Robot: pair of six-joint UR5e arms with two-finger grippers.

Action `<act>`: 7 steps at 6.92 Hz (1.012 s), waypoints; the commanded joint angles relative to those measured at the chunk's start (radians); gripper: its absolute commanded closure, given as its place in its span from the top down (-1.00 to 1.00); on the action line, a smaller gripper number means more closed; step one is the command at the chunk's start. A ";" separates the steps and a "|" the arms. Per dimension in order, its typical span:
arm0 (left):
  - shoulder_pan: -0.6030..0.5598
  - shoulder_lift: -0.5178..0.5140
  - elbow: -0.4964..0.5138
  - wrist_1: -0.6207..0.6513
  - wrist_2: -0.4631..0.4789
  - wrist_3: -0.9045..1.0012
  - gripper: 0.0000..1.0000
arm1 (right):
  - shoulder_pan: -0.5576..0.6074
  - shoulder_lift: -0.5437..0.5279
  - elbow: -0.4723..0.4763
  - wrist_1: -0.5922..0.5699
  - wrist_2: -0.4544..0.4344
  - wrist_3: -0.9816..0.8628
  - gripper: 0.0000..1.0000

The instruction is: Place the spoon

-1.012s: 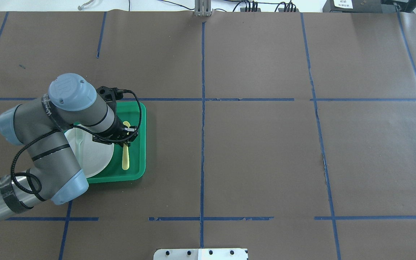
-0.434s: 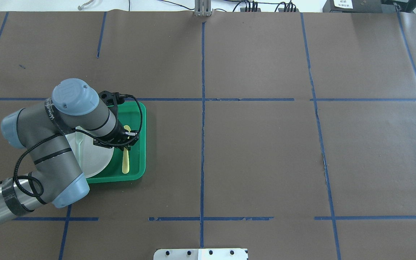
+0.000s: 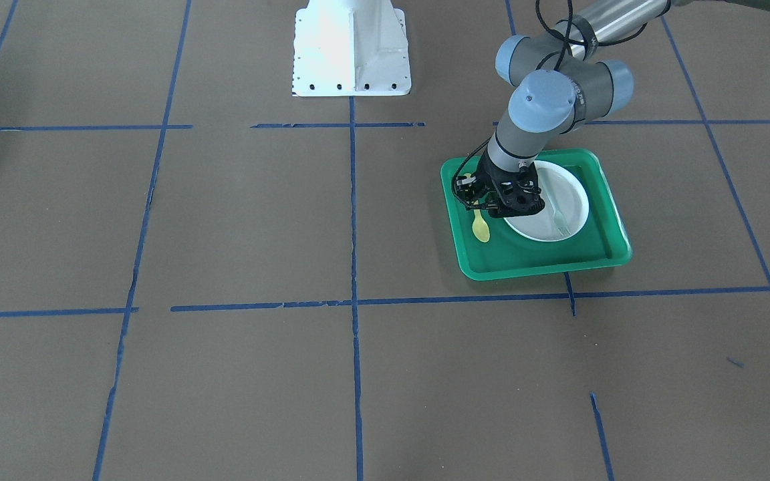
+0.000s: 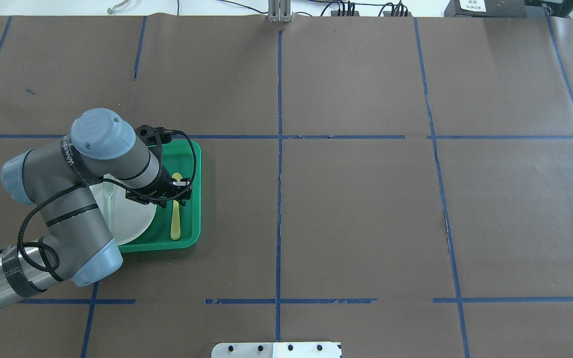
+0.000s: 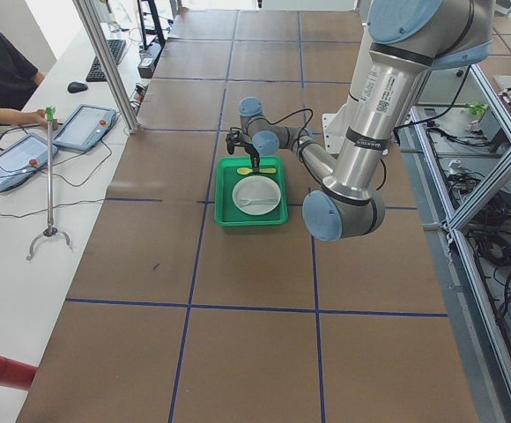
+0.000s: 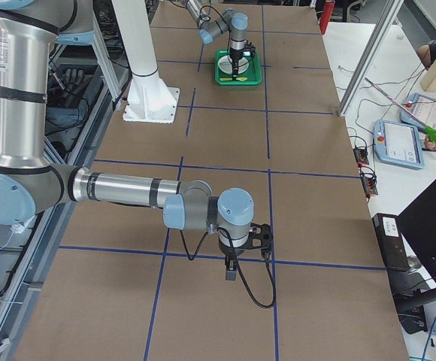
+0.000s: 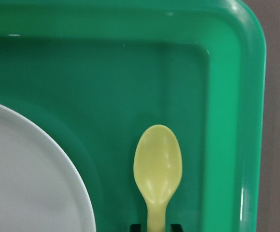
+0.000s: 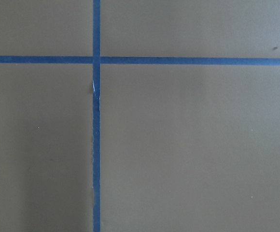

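Observation:
The yellow spoon (image 4: 175, 221) lies lengthwise in the right strip of the green tray (image 4: 194, 164), beside the white plate (image 4: 132, 219). It is at or just above the tray floor. My left gripper (image 4: 176, 191) is over it, jaws opening around the handle just behind the bowl. In the left wrist view the spoon's bowl (image 7: 158, 162) points away, and a dark fingertip (image 7: 136, 226) stands clear of each side of the handle. The front view shows the spoon (image 3: 480, 228) below the left gripper (image 3: 475, 200). My right gripper (image 6: 231, 267) shows only in the right side view, so I cannot tell whether it is open or shut.
A pale grey-green fork (image 4: 111, 199) lies on the plate and also shows in the front view (image 3: 559, 220). The tray's raised rim (image 3: 539, 267) runs close along the spoon. The white arm base (image 3: 350, 50) stands at the table's robot side. Blue tape lines cross the brown table.
The left wrist has moved slightly, and the spoon has shifted with it. The handle end now reaches closer to the tray's near rim.

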 commanded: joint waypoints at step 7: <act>-0.344 0.015 -0.271 0.211 -0.012 0.318 1.00 | 0.000 0.000 0.000 0.000 0.000 0.000 1.00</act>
